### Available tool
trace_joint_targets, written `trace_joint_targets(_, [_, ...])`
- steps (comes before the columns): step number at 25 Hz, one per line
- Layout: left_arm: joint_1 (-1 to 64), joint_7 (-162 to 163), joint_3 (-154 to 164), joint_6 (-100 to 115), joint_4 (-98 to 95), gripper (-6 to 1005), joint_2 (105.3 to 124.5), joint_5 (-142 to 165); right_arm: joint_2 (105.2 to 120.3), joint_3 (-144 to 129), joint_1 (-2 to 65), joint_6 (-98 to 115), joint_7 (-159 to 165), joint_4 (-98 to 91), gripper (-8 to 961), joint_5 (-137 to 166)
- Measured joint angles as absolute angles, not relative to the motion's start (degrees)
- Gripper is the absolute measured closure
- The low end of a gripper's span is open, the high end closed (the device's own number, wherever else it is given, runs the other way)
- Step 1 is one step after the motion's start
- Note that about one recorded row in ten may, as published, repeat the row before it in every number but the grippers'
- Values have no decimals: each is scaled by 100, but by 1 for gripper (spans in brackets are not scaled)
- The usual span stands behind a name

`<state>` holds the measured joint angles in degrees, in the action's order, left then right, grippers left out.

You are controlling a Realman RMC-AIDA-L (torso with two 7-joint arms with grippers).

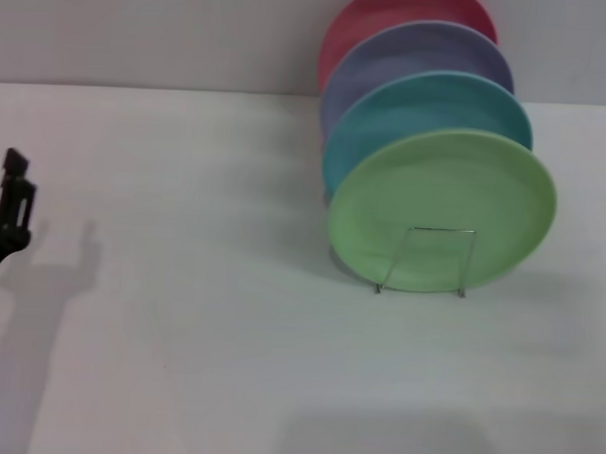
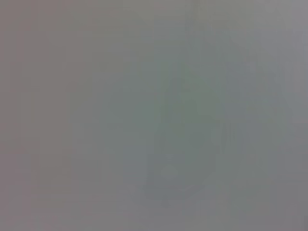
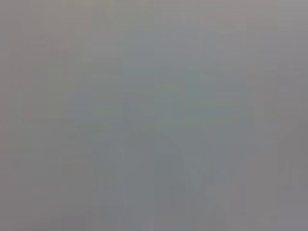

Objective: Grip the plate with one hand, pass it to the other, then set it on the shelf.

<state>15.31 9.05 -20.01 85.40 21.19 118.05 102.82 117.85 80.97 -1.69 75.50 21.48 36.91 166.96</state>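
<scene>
The light-green plate stands on edge at the front of the shelf, a thin silver wire rack whose front loop crosses the plate's lower face. No gripper touches the plate. My left gripper is a dark shape at the far left edge of the table, well away from the rack. My right gripper is out of the head view. Both wrist views show only a flat grey blur.
Behind the green plate, a teal-blue plate, a purple plate and a red plate stand in the same rack. The white table stretches between the left arm and the rack. A pale wall runs along the back.
</scene>
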Motion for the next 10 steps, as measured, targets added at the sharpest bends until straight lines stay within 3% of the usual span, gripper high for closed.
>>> trace_joint_targets(3, [1664,941,-1993,8517,1950,334,11804,10515,11791,8538,564,7902,2352,2573,303,16692])
trace_joint_targets(7, [1697,902,-2007,8493,1895,334,11822,10571,11821,8916,1001,8374,2547,1798,193,16691])
trace_joint_targets(10, [1710,898,-1993,8482,1866,334,11832,10572,11821,9023,1095,8482,2546,1622,193,16683])
